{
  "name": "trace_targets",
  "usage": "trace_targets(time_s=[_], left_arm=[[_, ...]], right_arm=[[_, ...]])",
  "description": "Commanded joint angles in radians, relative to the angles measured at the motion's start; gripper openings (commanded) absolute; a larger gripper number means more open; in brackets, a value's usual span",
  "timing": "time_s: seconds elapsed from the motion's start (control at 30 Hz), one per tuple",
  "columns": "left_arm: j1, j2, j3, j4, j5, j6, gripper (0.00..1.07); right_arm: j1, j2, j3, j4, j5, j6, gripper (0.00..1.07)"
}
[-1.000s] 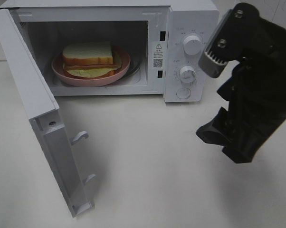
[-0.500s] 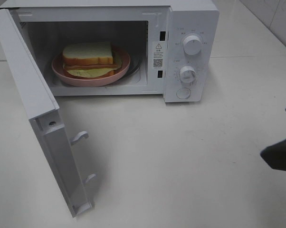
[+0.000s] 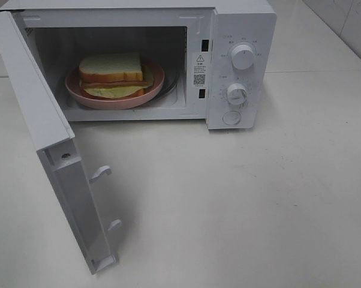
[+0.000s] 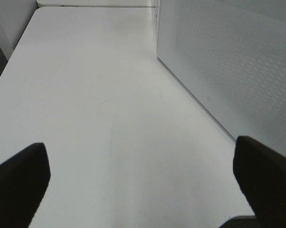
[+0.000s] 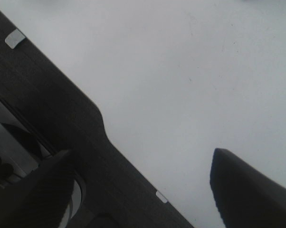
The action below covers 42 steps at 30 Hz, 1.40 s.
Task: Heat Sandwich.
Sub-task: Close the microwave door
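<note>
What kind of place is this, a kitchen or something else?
Probably a kitchen-style test bench: a white microwave oven with its door open, a thick white-bread sandwich on a round pink plate inside, and a plain white tabletop.

The microwave (image 3: 240, 24) is white, and so are its two knobs (image 3: 243, 57), which have faint grey markings around them. A white label (image 3: 199, 71) on it bears a black warning triangle and a black square code. The door (image 3: 42, 120) is white, and its panel (image 4: 238, 66) is patterned with fine dots. The plate (image 3: 117, 103) is pink. The sandwich (image 3: 111, 71) has white bread with a tan crust, reddish-brown meat and pale yellow-green filling. The table (image 3: 240, 204) is off-white. The left gripper (image 4: 143, 185) and the right gripper (image 5: 143, 190) are black.
</note>
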State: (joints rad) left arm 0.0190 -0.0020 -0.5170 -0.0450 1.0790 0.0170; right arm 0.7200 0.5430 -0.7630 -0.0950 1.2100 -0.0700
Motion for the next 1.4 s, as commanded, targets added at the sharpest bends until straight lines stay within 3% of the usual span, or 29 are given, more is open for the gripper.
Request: trace_targets(time_s=[0.03, 0.17, 0.33, 0.37, 0.87, 1.2, 1.4], left_arm=[[-0.006, 0.0, 0.002, -0.001, -0.008, -0.004, 1.0], [-0.006, 0.0, 0.002, -0.001, -0.008, -0.004, 1.0], [-0.006, 0.0, 0.002, -0.001, -0.008, -0.004, 1.0], [-0.006, 0.0, 0.002, -0.001, -0.008, -0.004, 1.0], [-0.006, 0.0, 0.002, -0.001, -0.008, -0.004, 1.0], [-0.006, 0.0, 0.002, -0.001, -0.008, -0.004, 1.0], [-0.006, 0.0, 0.002, -0.001, -0.008, -0.004, 1.0]], right_arm=[[0.002, -0.097, 0.003, -0.009, 0.026, 0.018, 0.76], [-0.026, -0.141, 0.003, -0.01, 0.026, 0.018, 0.76], [-0.158, -0.196, 0.005, -0.011, 0.025, 0.015, 0.76], [-0.208, -0.218, 0.023, -0.01, 0.013, 0.02, 0.76], [-0.517, -0.438, 0.206, 0.0, -0.061, 0.065, 0.76], [-0.656, -0.571, 0.231, 0.016, -0.145, 0.07, 0.76], [-0.681, -0.575, 0.27, 0.073, -0.217, 0.07, 0.76]])
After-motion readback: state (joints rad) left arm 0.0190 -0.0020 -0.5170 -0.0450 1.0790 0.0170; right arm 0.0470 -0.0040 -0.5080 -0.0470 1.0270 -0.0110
